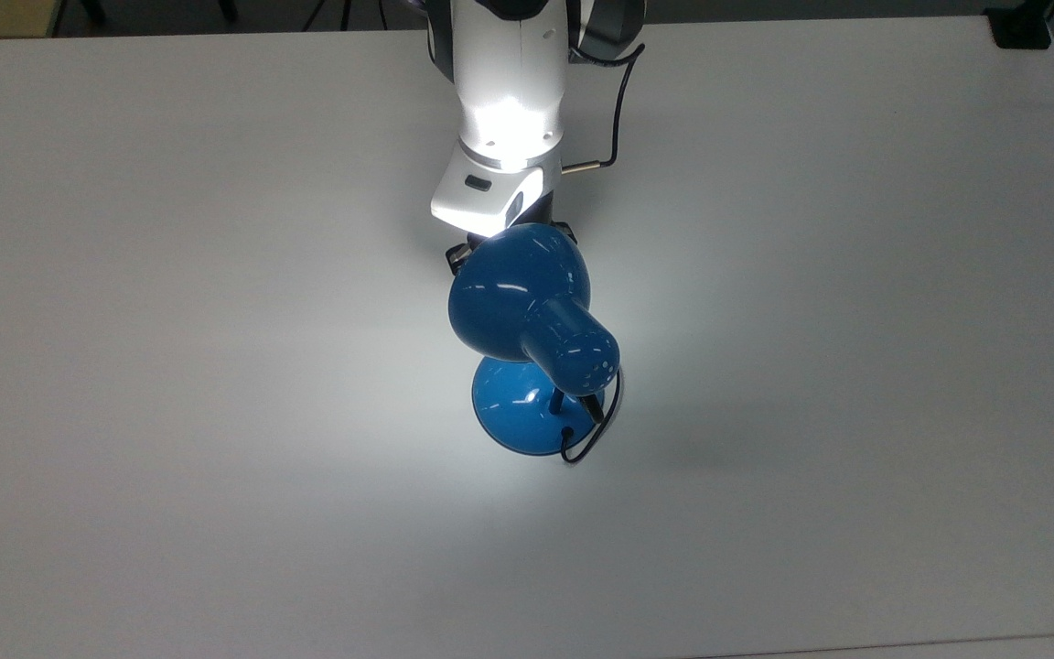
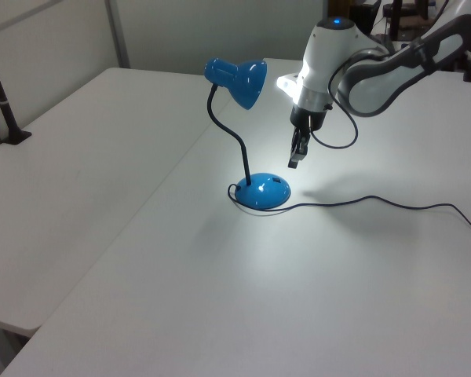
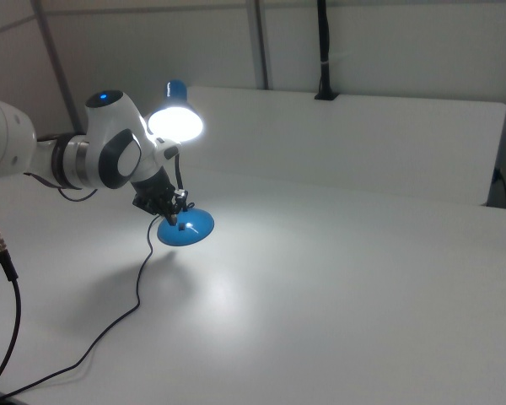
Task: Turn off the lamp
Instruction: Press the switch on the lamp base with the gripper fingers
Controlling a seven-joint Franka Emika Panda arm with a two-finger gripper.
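The lamp (image 2: 243,118) stood lit on the white table (image 2: 220,298), its shade (image 1: 516,293) tilted on a curved black neck above the round base (image 2: 261,192). The gripper (image 2: 296,159), jaws closed on nothing, hung above the table just beside the base, on the left view's right. A thin cord (image 2: 377,202) trailed across the table.

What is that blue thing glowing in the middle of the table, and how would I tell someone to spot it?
Look to the middle of the big white table, where a bright pool of light falls. There stands a small glossy blue lamp, with a bell-shaped shade on a bent black neck above a round blue base. It is the one coloured, lit thing there, trailing a thin black cord.
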